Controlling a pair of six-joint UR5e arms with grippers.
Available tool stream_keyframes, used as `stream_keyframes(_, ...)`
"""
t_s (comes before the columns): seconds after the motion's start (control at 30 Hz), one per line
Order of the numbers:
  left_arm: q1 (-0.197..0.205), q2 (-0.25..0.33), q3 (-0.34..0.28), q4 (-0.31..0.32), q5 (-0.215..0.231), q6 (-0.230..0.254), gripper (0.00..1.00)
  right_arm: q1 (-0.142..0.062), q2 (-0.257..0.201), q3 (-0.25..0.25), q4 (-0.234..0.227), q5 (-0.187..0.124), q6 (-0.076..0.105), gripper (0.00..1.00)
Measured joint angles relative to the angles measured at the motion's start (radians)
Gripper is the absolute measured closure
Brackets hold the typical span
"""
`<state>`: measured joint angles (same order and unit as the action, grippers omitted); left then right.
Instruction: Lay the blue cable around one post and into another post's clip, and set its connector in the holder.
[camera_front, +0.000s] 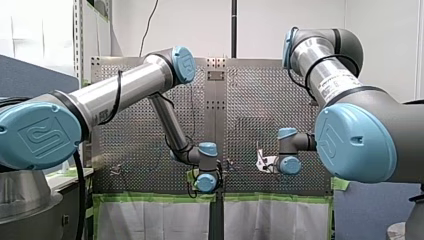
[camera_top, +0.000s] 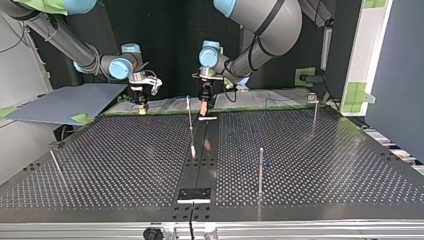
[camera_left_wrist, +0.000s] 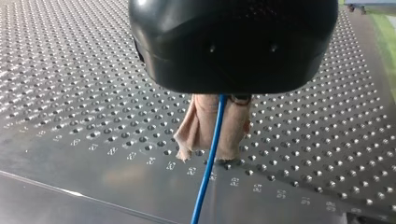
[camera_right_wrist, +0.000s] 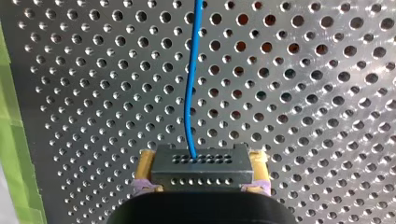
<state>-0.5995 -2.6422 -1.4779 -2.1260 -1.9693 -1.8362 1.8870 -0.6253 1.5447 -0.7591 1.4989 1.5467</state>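
Left hand (camera_left_wrist: 208, 154) clenched on blue cable (camera_left_wrist: 203, 182), beige pads pinching it just above bench (camera_left_wrist: 84, 116) | right hand (camera_right_wrist: 201, 161) grasping connector (camera_right_wrist: 201, 173) between yellow pads | blue cable leaves connector and runs ahead over perforated bench | top view: both hands at bench's far edge, apart from each other

A white wall (camera_front: 265, 25) is standing at the front view's back, a blue partition (camera_front: 30, 75) is showing at its left, and green tape (camera_front: 150, 197) is edging white sheeting (camera_front: 150, 220) lower down; a dark backdrop (camera_top: 170, 45) is filling the top view's far side
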Motion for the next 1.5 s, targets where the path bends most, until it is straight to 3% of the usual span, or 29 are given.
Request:
stream_keyframes(0.5, 0.006, -0.024, 0.064, -0.049, -0.057, 0.065, 1.00, -0.012, 0.001, -0.011, -0.028, 0.001, -0.009, 1.00)
stream_keyframes(0.83, 0.007, -0.039, 0.092, -0.083, -0.037, 0.082, 1.00, -0.022, 0.003, -0.023, -0.030, 0.001, -0.010, 1.00)
stream_keyframes(0.9, 0.008, -0.038, 0.095, -0.091, -0.034, 0.083, 0.96, -0.025, 0.004, -0.023, -0.030, 0.002, -0.010, 1.00)
stream_keyframes(0.93, 0.008, -0.038, 0.095, -0.094, -0.031, 0.084, 0.88, -0.027, 0.004, -0.023, -0.029, 0.004, -0.009, 1.00)
stream_keyframes(0.97, 0.010, -0.036, 0.095, -0.100, -0.026, 0.084, 0.71, -0.029, 0.004, -0.023, -0.028, 0.006, -0.009, 1.00)
stream_keyframes(1.0, 0.011, -0.034, 0.096, -0.106, -0.021, 0.085, 0.71, -0.031, 0.004, -0.023, -0.026, 0.010, -0.008, 1.00)
stream_keyframes(1.03, 0.012, -0.031, 0.096, -0.112, -0.015, 0.085, 0.53, -0.034, 0.004, -0.023, -0.022, 0.016, -0.007, 1.00)
stream_keyframes(1.07, 0.014, -0.027, 0.096, -0.121, -0.006, 0.086, 0.22, -0.036, 0.004, -0.023, -0.019, 0.020, -0.007, 1.00)
stream_keyframes(1.1, 0.016, -0.023, 0.096, -0.128, 0.001, 0.087, 0.22, -0.038, 0.004, -0.023, -0.016, 0.025, -0.006, 1.00)
stream_keyframes(1.13, 0.018, -0.019, 0.096, -0.136, 0.007, 0.087, 0.00, -0.041, 0.005, -0.023, -0.011, 0.030, -0.006, 1.00)
stream_keyframes(1.5, 0.028, 0.059, 0.045, -0.221, 0.020, 0.135, 0.00, -0.050, 0.006, -0.023, 0.016, 0.040, -0.004, 1.00)
